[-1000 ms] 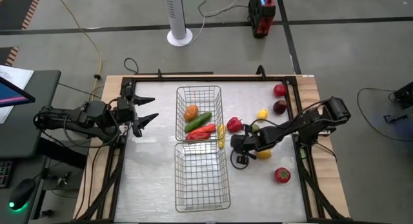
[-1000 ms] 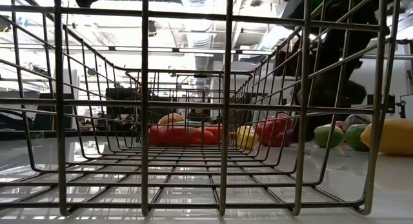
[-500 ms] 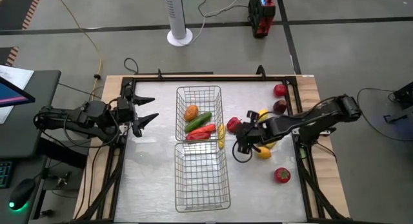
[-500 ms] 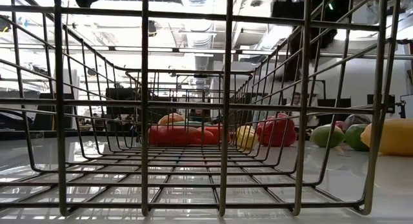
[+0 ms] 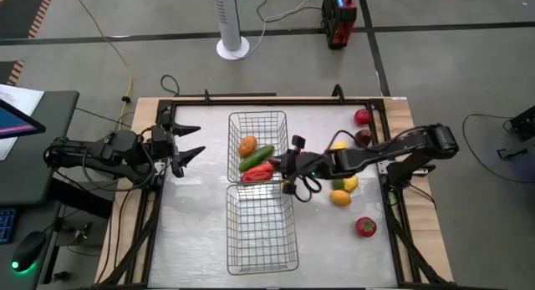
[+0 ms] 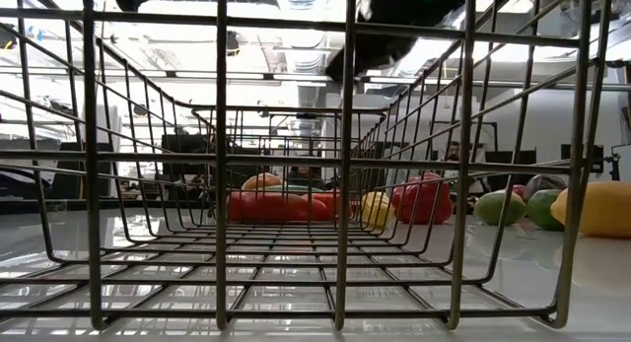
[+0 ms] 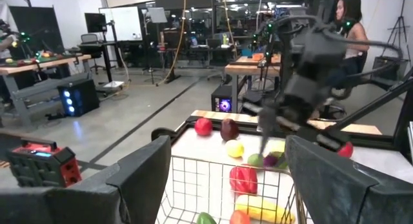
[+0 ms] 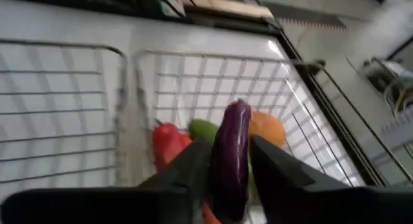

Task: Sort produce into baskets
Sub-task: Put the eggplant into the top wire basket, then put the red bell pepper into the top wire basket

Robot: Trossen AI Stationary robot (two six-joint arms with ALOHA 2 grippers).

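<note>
Two wire-mesh baskets stand end to end at the table's middle. The far basket (image 5: 257, 123) holds an orange (image 5: 247, 145), a green cucumber (image 5: 257, 157) and a red pepper (image 5: 261, 171); the near basket (image 5: 262, 231) holds nothing. My right gripper (image 5: 292, 165) (image 8: 229, 150) hovers at the far basket's right rim, starting to open around a purple eggplant (image 8: 232, 146). My left gripper (image 5: 191, 144) is open and empty, left of the far basket. A banana (image 5: 286, 176) lies along the far basket's right side. My right gripper has the purple eggplant's lower half (image 8: 227, 179) between its two fingers (image 8: 187, 172). The eggplant lies along the fingers and sticks out past their tips. The arm reaches in from the table's right. The eggplant is lifted clear, above the far basket's rim.
Loose produce lies right of the baskets: two apples (image 5: 362, 117) (image 5: 363, 138) at the far right, lemons (image 5: 338, 145) (image 5: 340, 198), a lime (image 5: 337, 184) and a red piece (image 5: 365, 227) nearer. A dark frame (image 5: 386, 156) rims the table. People sit in the room beyond.
My right gripper has risen from among the loose produce and gone toward the table's left and far edge, up to the far basket's right rim, and is starting to open around the eggplant. The low view shows the arm lifting out of sight.
</note>
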